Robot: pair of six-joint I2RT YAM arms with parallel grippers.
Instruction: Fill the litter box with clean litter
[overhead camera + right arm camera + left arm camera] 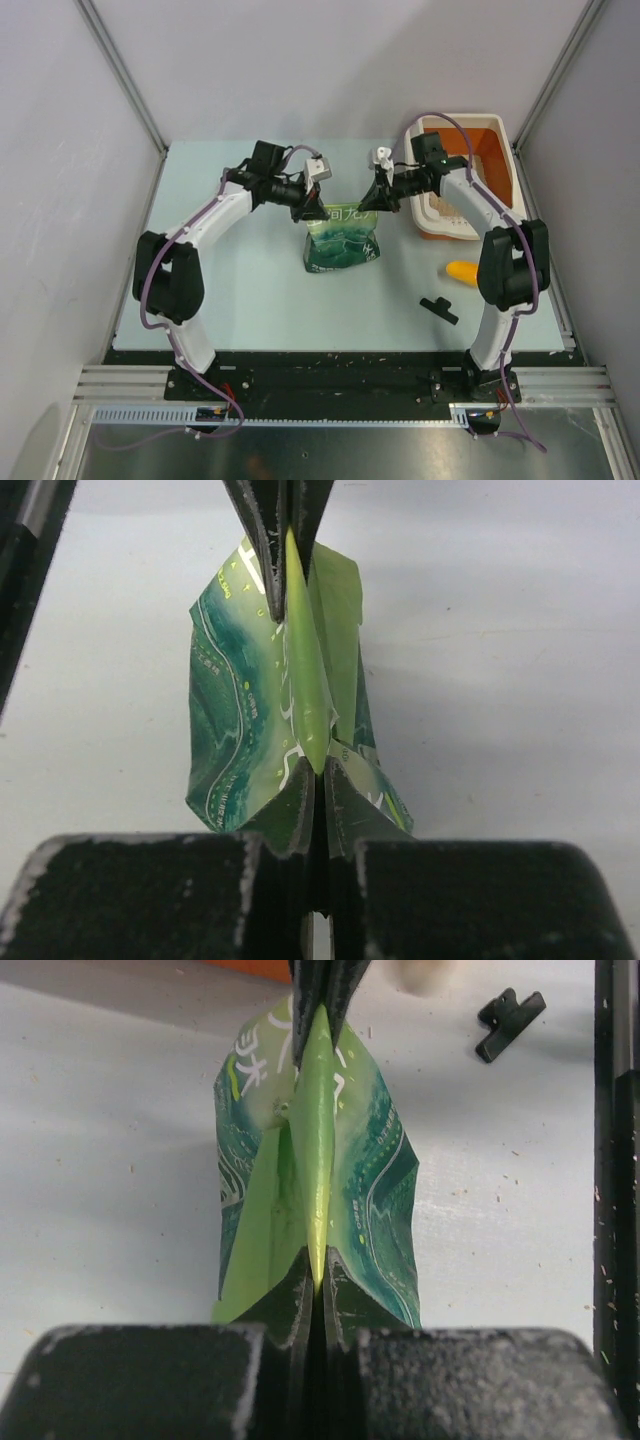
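The only print in view is on the green pouch bag (341,245). From above, a row of large white characters runs across its top band, just below and between the tips of the left gripper (312,210) and the right gripper (368,207). They look like East Asian script, and only some are clear enough to read. In the left wrist view, a few white characters lie sideways on the creased panel left of the pinched fold, close to the far fingertips. In the right wrist view, white strokes and fine lettering sit on the left panel. None of the print in the wrist views is legible.
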